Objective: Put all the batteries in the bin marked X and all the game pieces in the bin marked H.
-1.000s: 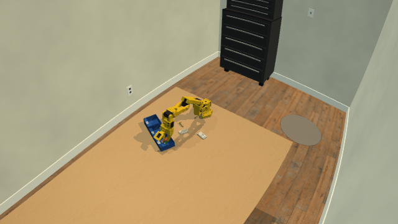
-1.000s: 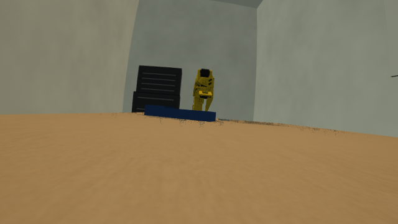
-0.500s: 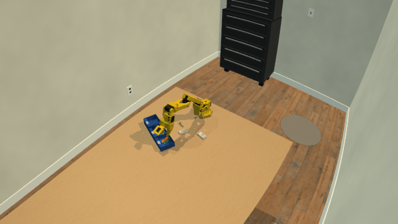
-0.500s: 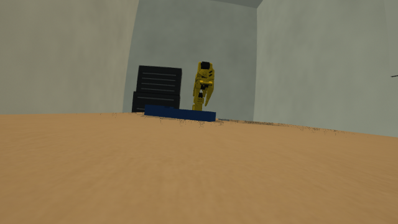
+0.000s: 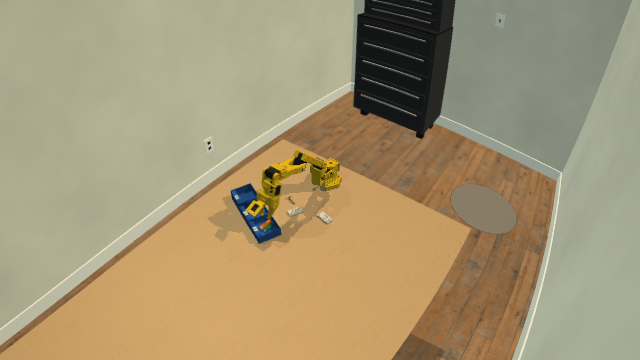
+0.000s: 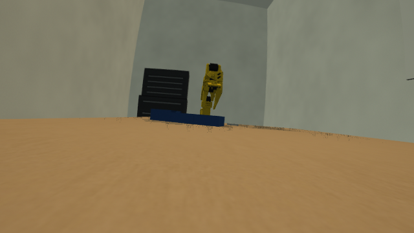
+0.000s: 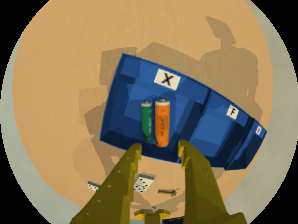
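So we've got both batteries sitting in the X bin (image 5: 271,236) (image 6: 210,121) (image 7: 125,75), the green battery (image 5: 268,228) (image 7: 147,122) right beside the orange battery (image 5: 265,224) (image 7: 162,123). The jaws (image 5: 270,217) (image 6: 208,105) are over that bin, a modest gap between the fingers and nothing in there; as far as we can tell they're touching neither battery. Both dominoes are on the worktop (image 5: 200,280) (image 6: 207,178) (image 7: 60,50), on the arm's side of the X bin: the nearer domino (image 5: 295,211) (image 7: 144,183), and the farther domino (image 5: 324,217) (image 7: 93,186). What worries us? If we swing away before lifting properly, a fingertip could catch the X bin's wall and drag the whole blue row. Dominoes lie flat, so a sloppy descent might just skid them or close on air, and the small brass-coloured thing (image 5: 291,199) (image 7: 167,192) is close enough to the nearer one to get bumped or grabbed by mistake. We can't really read the label on the third bin (image 5: 245,187) (image 6: 160,115) (image 7: 252,150), two along from X; we'd guess H. Dropping short would land a domino in F instead.
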You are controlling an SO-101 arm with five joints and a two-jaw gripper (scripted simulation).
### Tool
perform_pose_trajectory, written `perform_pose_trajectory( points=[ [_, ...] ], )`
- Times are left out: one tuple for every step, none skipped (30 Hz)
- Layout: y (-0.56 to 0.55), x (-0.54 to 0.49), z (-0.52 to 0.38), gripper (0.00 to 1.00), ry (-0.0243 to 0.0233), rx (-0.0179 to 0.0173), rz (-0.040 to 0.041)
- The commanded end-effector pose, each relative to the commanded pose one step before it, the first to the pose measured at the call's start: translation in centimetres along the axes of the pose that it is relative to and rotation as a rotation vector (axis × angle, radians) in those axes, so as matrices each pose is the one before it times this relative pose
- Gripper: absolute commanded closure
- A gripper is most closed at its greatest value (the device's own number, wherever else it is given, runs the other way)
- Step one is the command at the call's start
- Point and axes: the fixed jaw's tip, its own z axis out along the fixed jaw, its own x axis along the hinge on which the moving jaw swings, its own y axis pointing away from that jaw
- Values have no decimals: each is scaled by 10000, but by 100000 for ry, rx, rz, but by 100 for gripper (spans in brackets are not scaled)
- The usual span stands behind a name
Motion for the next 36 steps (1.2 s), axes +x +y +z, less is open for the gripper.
perform_pose_trajectory(
  points=[
    [2971, -12226, -22939, 84, -9518, -428, -114],
    [0, 0, 0, 84, 0, 0, 0],
    [0, 0, 0, 84, 0, 0, 0],
    [0, 0, 0, 84, 0, 0, 0],
    [0, 0, 0, 84, 0, 0, 0],
    [0, 0, 0, 84, 0, 0, 0],
    [0, 0, 0, 84, 0, 0, 0],
    [0, 0, 0, 84, 0, 0, 0],
    [5, 7, -3, 84, 6, -3, 6],
    [30, 66, -6, 84, 38, -2, 28],
    [78, 172, -27, 84, 100, -9, 76],
    [144, 309, -45, 84, 191, -13, 139],
    [228, 494, -72, 84, 295, -22, 222],
    [316, 709, -100, 84, 424, -31, 310],
    [414, 955, -133, 84, 558, -35, 414],
    [516, 1221, -165, 83, 706, -37, 522],
    [613, 1512, -192, 83, 859, -42, 636],
    [699, 1830, -226, 83, 1013, -34, 749],
    [778, 2168, -246, 83, 1173, -25, 863],
    [842, 2522, -262, 82, 1326, -8, 973],
    [880, 2884, -272, 82, 1472, 16, 1084],
    [899, 3260, -261, 82, 1612, 48, 1185],
    [883, 3649, -247, 81, 1742, 90, 1277],
    [0, 0, 0, 81, 0, 0, 0],
    [0, 0, 0, 81, 0, 0, 0],
    [846, 4023, -205, 81, 1860, 136, 1368],
    [777, 4397, -156, 80, 1962, 187, 1441],
    [677, 4751, -87, 80, 2049, 251, 1507],
    [546, 5077, 0, 79, 2116, 313, 1564],
    [392, 5379, 109, 79, 2170, 380, 1603],
    [213, 5632, 232, 78, 2201, 446, 1637],
    [22, 5841, 360, 78, 2216, 515, 1655],
    [-181, 5987, 507, 77, 2206, 580, 1659],
    [-389, 6082, 650, 77, 2180, 638, 1654],
    [-589, 6104, 794, 76, 2138, 690, 1630],
    [-783, 6064, 931, 76, 2074, 734, 1601]
  ],
)
